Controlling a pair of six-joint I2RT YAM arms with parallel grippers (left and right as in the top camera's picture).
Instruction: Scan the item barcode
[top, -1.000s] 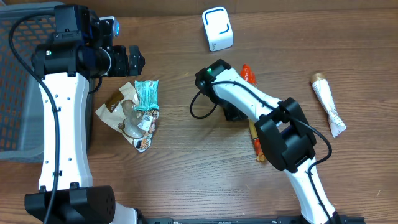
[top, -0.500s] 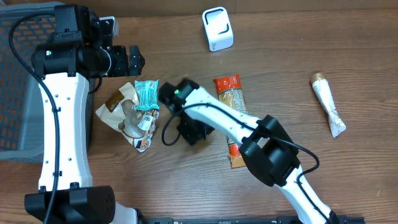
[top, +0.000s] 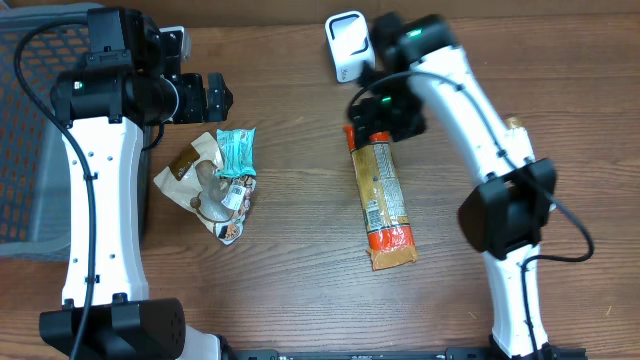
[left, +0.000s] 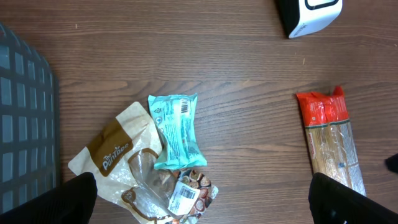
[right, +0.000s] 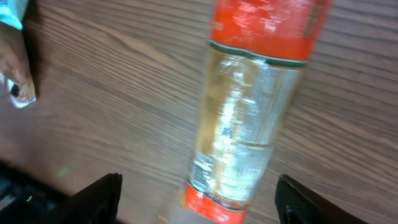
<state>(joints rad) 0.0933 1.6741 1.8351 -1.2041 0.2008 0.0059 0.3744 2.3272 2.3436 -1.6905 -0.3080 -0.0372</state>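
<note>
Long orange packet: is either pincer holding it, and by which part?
Nothing is held. The packet lies on the table; the right pincer is open above one end, the left pincer open too.

I see a long clear packet (right: 249, 118) with red ends lying on the wooden table (right: 106, 87), slightly blurred. My right gripper (right: 205, 200) stands spread wide, its fingertips (right: 102, 198) either side of the packet's lower end

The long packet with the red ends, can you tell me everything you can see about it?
The long packet lies flat on the wooden table, running lengthwise away from the robot and slightly slanted. It looks like clear, shiny plastic with red-orange ends, the near one crinkled, and something pale tan inside. A small pale label shows near one end, too small to read. It rests on the table. The right pincer is open above it and is not holding it.
</note>
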